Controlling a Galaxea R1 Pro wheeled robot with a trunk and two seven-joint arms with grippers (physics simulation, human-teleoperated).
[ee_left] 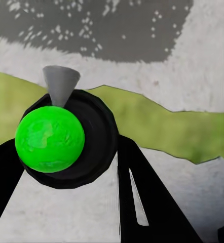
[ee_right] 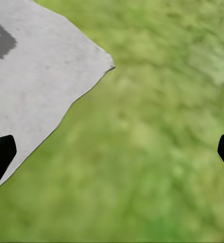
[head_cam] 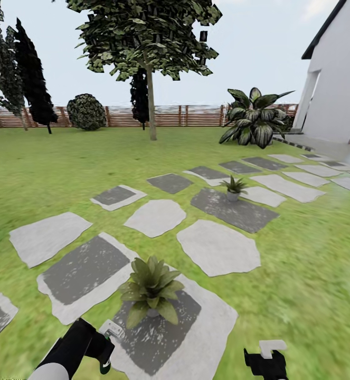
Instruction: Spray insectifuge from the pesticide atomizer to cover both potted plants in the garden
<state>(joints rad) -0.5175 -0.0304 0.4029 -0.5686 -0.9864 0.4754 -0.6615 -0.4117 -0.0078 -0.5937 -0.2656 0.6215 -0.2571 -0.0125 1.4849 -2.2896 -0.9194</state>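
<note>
**A:** Start with the big picture. Where did you stand in the garden (head_cam: 64, 174)?

**B:** You faced the lawn with its grey stepping stones (head_cam: 217, 248), the wooden fence (head_cam: 164, 115) at the back and the house wall (head_cam: 336, 79) off to one side. The near potted plant (head_cam: 151, 289) sat on a stone just in front of you; the far potted plant (head_cam: 233, 186) stood well apart, further along the path.

**A:** And the task?

**B:** By my reading, you had the pickup done. Your left gripper (head_cam: 102, 348) was clenched around the pesticide atomizer (ee_left: 61, 139), held low beside the near plant. I saw no mist or wet on either plant, so I judged both sprayings were left to do.

**A:** How did the bottle look?

**B:** In your left wrist view, a bright green round body in a black collar, with a grey cone nozzle (ee_left: 60, 83) pointing toward the stone. It looked small against the plant.

**A:** The other arm?

**B:** Your right gripper (head_cam: 267, 360) hung released over the grass, fingers (ee_right: 0, 154) wide apart, grasping nothing.
</note>
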